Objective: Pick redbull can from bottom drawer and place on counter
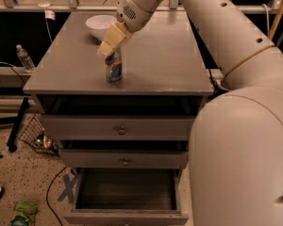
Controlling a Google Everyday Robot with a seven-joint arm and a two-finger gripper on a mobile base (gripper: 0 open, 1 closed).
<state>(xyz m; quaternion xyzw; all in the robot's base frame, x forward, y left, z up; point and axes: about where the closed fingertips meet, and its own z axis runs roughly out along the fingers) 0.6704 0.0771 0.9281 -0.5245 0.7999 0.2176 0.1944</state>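
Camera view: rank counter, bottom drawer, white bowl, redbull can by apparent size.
counter
bottom drawer
white bowl
redbull can
Bowl sits farther back, so bowl versus can is unsure. The gripper is at the can's top.
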